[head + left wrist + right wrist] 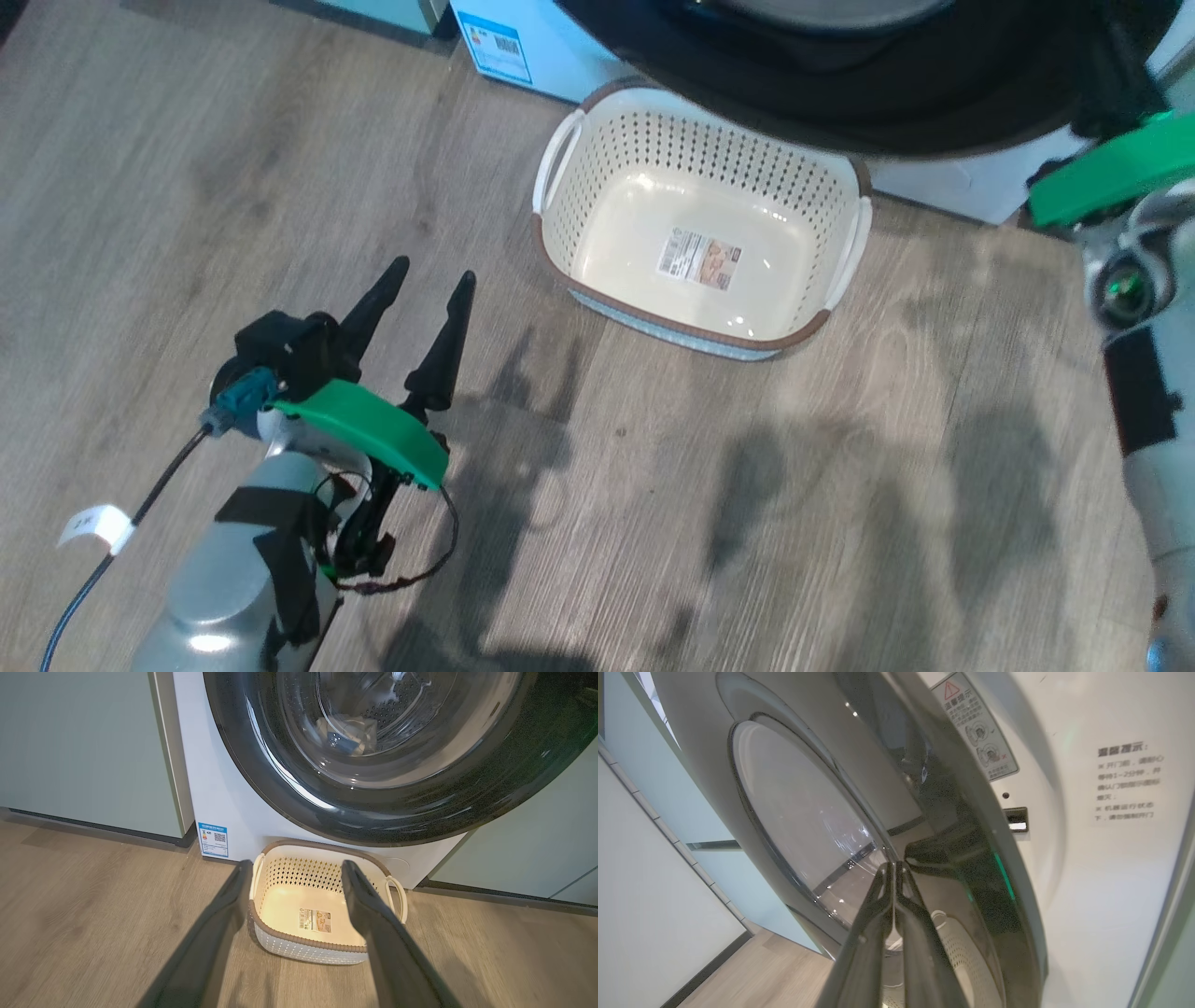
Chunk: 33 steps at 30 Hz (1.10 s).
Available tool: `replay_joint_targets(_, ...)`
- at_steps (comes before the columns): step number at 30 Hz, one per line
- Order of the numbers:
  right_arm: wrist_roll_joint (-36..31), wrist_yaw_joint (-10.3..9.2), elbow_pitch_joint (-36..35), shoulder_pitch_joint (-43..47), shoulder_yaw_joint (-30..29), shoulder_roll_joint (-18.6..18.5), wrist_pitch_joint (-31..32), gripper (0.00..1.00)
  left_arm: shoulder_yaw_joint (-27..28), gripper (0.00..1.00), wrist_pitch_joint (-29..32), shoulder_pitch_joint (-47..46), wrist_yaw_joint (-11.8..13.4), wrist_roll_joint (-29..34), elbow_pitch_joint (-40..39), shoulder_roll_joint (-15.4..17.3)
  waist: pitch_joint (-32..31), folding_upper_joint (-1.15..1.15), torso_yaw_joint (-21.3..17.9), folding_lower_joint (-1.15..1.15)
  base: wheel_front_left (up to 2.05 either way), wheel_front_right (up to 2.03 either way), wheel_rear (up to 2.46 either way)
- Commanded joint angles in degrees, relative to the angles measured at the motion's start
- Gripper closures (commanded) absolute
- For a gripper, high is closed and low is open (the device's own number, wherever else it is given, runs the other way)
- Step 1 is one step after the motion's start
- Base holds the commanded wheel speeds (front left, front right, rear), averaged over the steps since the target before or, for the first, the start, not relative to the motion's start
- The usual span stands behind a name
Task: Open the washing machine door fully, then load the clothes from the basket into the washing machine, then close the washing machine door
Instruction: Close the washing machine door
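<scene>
Basket [616,233] ahead of your spread left claw [431,273]: empty. Clothes [348,735]: inside washer [219,802]. Door [957,826] at pressed-together right claw [893,870]: seemingly ajar.

Empty basket [709,154] before washing machine [224,793]; door [514,765] ajar.

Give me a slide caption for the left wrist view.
Open dark fingers frame the empty cream perforated basket below the white washing machine's round black-rimmed glass door.
</scene>
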Motion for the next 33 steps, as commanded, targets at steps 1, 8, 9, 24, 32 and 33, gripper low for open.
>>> replay_joint_targets(1,-0.8,0.25,-1.3,-2.6,-0.4,0.6,-0.3,1.0,2.5,0.0,-0.4,-2.0,0.0,0.4,-1.7,1.3,0.8,0.0,0.0,-0.01,0.0,0.0,0.0)
replay_joint_targets(8,-2.6,0.25,0.2,-7.5,-4.3,0.6,-0.3,1.0,2.6,0.0,-0.4,-3.1,0.0,0.5,-1.8,1.1,2.8,0.0,-0.1,-0.01,0.0,0.0,0.0)
replay_joint_targets(9,-2.8,0.25,0.5,-8.1,-4.7,0.6,-0.3,1.0,2.5,0.0,-0.4,-3.3,0.0,0.5,-1.8,1.1,3.0,0.0,-0.1,-0.01,0.0,0.0,0.0)
replay_joint_targets(24,-7.1,0.25,3.3,-14.6,-11.0,0.6,-0.3,1.0,2.2,0.0,-0.4,-5.0,0.0,0.5,-2.1,0.7,6.2,0.0,0.2,-0.01,0.0,0.0,0.0)
replay_joint_targets(32,-7.2,0.25,3.7,-15.9,-12.8,0.6,-0.3,1.0,2.2,0.0,-0.4,-5.5,0.0,0.5,-2.0,0.4,7.1,0.0,0.3,-0.01,0.0,0.0,0.0)
replay_joint_targets(33,-7.1,0.25,3.7,-16.0,-13.0,0.6,-0.3,1.0,2.3,0.0,-0.4,-5.5,0.0,0.5,-2.0,0.4,7.2,0.0,0.3,-0.01,0.0,0.0,0.0)
